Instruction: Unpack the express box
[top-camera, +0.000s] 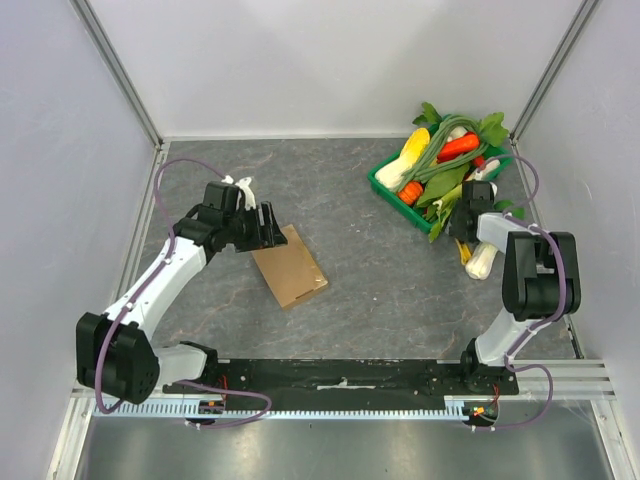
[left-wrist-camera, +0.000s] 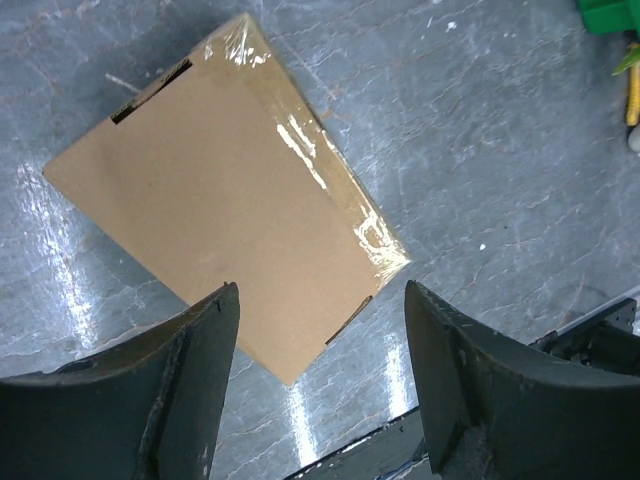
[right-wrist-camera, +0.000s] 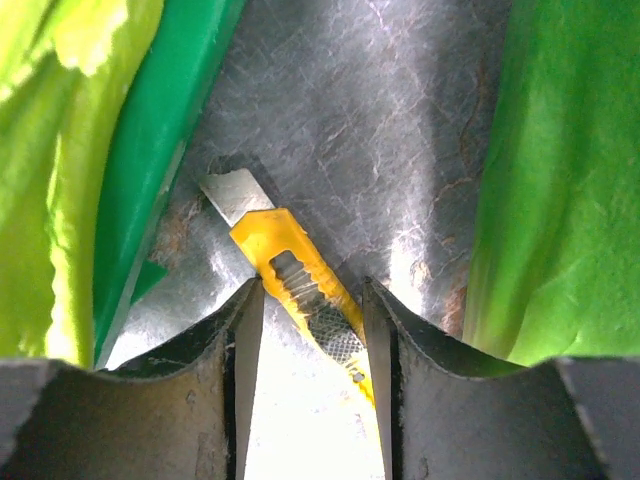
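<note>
Grey marbled bench (top-camera: 380, 280) fills the floor of a white-walled cell. On its left half lies the box (top-camera: 290, 268), flat and shut, with clear tape shining along one long edge. Its long axis runs on a slant, from far-left to near-right.

The left claw (left-wrist-camera: 320, 288) hangs just beyond the box's far-left end, wide open and empty. In the wrist view its fingers (left-wrist-camera: 190, 390) stand either side of one box corner without touching it. This arm is by far the nearer of the two, and the box lies right under its reach.

The right claw (right-wrist-camera: 312, 290) is well apart from the box, over at the right by the tray (top-camera: 385, 190). It is partly open, astride a yellow knife (right-wrist-camera: 285, 265) that lies on the bench with its blade out. A gap shows on each side of the handle, so I judge the knife not yet gripped.

The green tray holds vegetables (top-camera: 440, 160), among them a carrot, long green beans and leafy greens, some spilling over its rim.

The tape probably has to be cut, so the knife must cross to the box.
</note>
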